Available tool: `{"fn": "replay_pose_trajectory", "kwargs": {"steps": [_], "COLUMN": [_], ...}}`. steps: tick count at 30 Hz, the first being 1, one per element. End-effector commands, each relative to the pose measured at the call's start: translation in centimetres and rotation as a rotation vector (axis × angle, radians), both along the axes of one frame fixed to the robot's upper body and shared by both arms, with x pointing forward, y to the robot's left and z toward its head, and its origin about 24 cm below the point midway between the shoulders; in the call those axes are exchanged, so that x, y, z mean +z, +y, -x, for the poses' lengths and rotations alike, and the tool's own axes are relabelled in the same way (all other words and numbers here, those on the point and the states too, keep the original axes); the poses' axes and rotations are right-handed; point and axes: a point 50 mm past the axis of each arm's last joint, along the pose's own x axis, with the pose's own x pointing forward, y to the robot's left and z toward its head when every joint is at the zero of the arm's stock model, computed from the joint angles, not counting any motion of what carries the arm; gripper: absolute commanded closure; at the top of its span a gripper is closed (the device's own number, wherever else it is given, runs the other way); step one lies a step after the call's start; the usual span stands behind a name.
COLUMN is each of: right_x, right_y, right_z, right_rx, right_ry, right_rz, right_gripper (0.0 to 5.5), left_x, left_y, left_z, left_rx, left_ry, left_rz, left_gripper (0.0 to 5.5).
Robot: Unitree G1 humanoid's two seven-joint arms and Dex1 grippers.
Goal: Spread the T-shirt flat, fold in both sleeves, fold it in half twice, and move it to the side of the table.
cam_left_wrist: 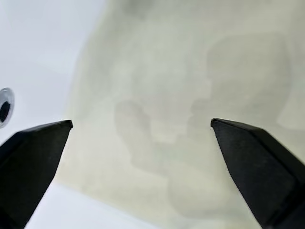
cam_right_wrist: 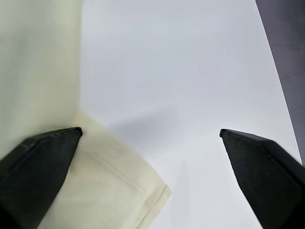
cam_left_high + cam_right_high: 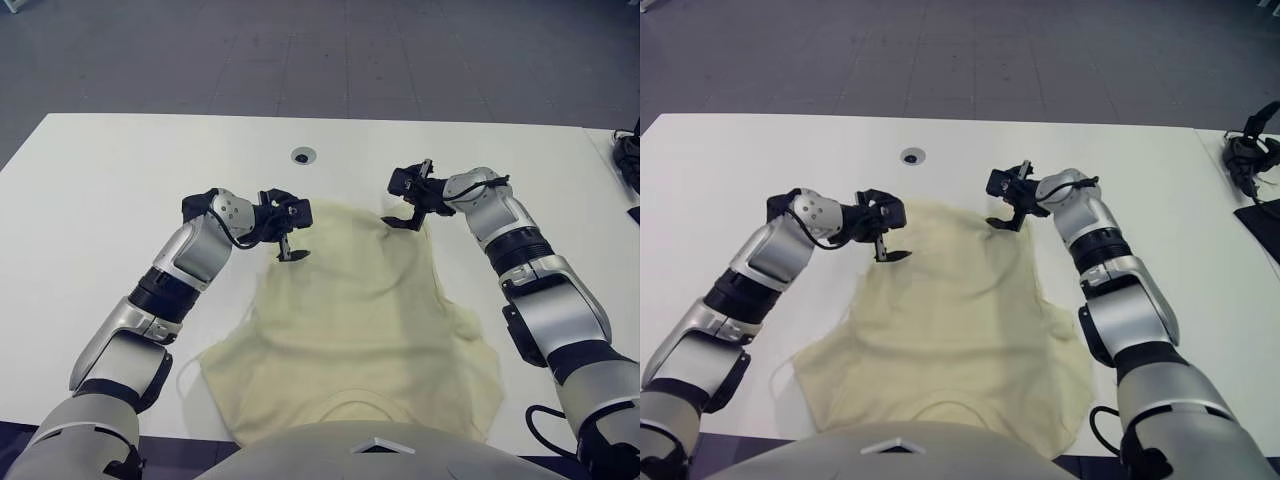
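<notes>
A pale yellow T-shirt (image 3: 350,330) lies on the white table (image 3: 120,180), collar toward me and hem at the far side, with some wrinkles and a sleeve bunched at each side. My left gripper (image 3: 292,250) hovers open over the hem's far left corner. In the left wrist view its dark fingertips (image 1: 33,157) stand wide apart above the T-shirt cloth (image 1: 157,95). My right gripper (image 3: 407,218) is open at the hem's far right corner. In the right wrist view a stitched T-shirt corner (image 2: 114,186) lies beside one fingertip (image 2: 43,157), and bare table lies under the rest of the gap.
A round cable hole (image 3: 303,155) sits in the table beyond the shirt. Black cables and a dark object (image 3: 1252,160) lie at the table's right edge. Bare table stretches to the left and far side; grey floor lies beyond.
</notes>
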Motion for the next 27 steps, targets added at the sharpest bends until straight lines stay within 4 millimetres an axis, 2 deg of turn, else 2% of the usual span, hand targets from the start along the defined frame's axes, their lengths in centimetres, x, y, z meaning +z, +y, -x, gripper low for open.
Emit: {"fn": "replay_pose_trajectory", "kwargs": {"steps": [1,4,10,12,16,21,24,27], "right_x": [-2.2,-2.1,-1.8,-1.3,1.4,4.2,5.3,4.6], "right_y": [-0.9,-1.8,-3.3,-2.9,-1.2,-1.4,-2.5,-3.8], "right_z": [0.3,0.0,-0.5,-0.9,-2.1,-2.6,-1.6,1.5], "right_rx": [-0.044,-0.085,-0.181,-0.188,-0.209,-0.200,-0.162,-0.096], "right_ry": [0.107,0.103,0.044,-0.008,-0.167,-0.298,-0.290,-0.166], "right_rz": [0.114,0.170,0.222,0.170,-0.060,-0.180,-0.242,-0.271], "right_gripper": [0.12,0.12,0.12,0.12,0.12,0.12,0.12,0.12], "left_x": [-2.5,-3.3,-3.1,-2.8,-1.9,-1.4,-0.6,0.0], "left_y": [-0.6,-0.7,-0.2,0.0,-0.5,-0.2,1.0,2.9], "left_z": [2.4,3.0,1.7,0.7,-2.9,-6.0,-6.6,-5.8], "left_rx": [-0.060,-0.062,-0.007,0.016,0.104,0.206,0.261,0.282], "left_ry": [0.084,0.104,0.068,0.035,-0.066,-0.136,-0.172,-0.192], "left_rz": [-0.062,-0.072,-0.077,-0.080,-0.058,-0.045,-0.011,0.007], "left_gripper": [0.10,0.10,0.10,0.10,0.10,0.10,0.10,0.10]}}
